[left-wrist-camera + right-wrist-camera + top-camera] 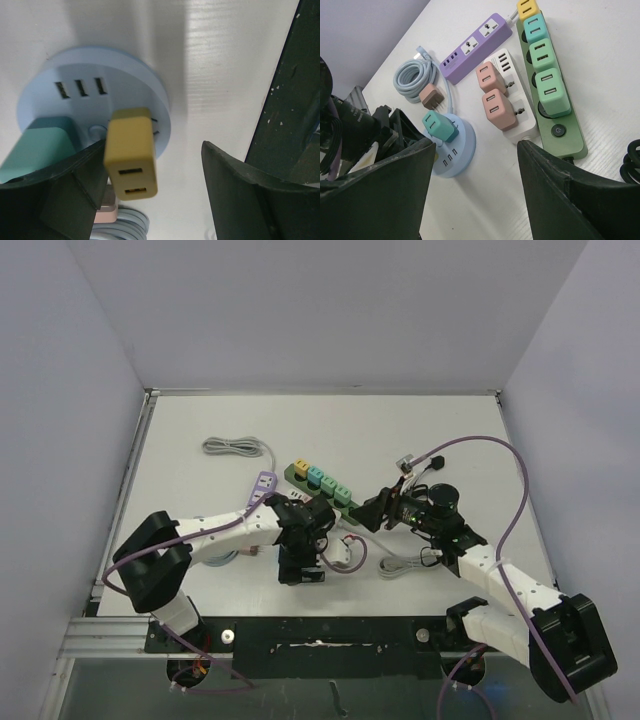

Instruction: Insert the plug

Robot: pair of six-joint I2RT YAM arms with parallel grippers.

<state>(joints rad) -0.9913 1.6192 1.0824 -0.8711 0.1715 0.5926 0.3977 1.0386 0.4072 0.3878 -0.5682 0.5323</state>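
Left gripper [165, 150] open around yellow plug [131, 152] in blue hub [100, 65]. Right gripper [476, 145] open, holding nothing.

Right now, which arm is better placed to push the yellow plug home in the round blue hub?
Left. The left gripper, open, straddles the yellow plug, whose slotted top shows above the round blue hub. The right gripper hangs open near the green strip, holding nothing.

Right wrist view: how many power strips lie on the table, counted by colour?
Purple rectangular plastic power strip: 1
White rectangular plastic power strip: 1
Long green plastic power strip: 1
Round light-blue plastic power strip: 1
Total: 4
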